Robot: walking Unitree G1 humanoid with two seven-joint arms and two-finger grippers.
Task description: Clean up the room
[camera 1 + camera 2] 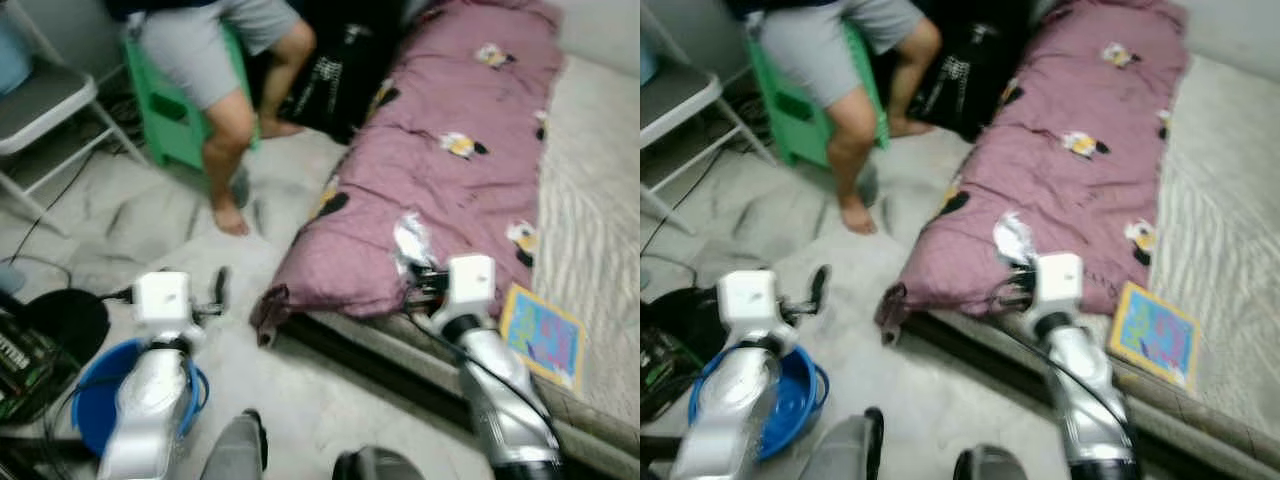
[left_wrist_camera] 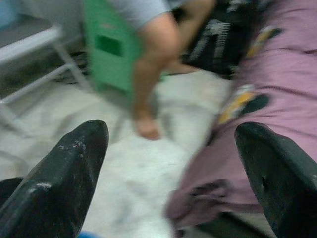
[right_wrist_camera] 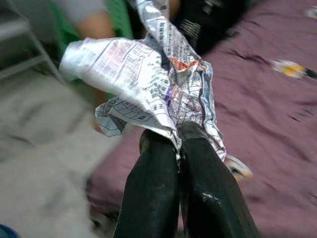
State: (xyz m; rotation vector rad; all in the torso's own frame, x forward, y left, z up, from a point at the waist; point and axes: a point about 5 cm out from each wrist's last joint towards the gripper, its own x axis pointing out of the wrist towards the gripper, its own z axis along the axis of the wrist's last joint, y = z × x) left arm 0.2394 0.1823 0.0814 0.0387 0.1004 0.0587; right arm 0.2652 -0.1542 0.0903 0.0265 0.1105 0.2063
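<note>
Right gripper [image 3: 179, 141] fingers pinched on a crumpled wrapper [image 3: 148, 79], held just above the quilt [image 1: 440, 190] edge on the bed [image 1: 600, 200]. Left gripper [image 2: 173, 163] fingers spread, empty, over the floor [image 1: 170, 220] near the blue basin [image 1: 95, 400]. Wrapper lifted, not yet binned. A book [image 1: 543, 335], possibly a puzzle, lies on the bed. Cleanup looks early.

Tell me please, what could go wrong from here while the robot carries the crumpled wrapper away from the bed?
1. The right gripper pinches only the lower edge of the crumpled wrapper, so it might slip out and fall on the purple blanket.
2. A person's foot rests on the floor close by, so a wide turn could come near it.
3. The blue basin sits under the left gripper, which is open; that arm may block a drop.
</note>
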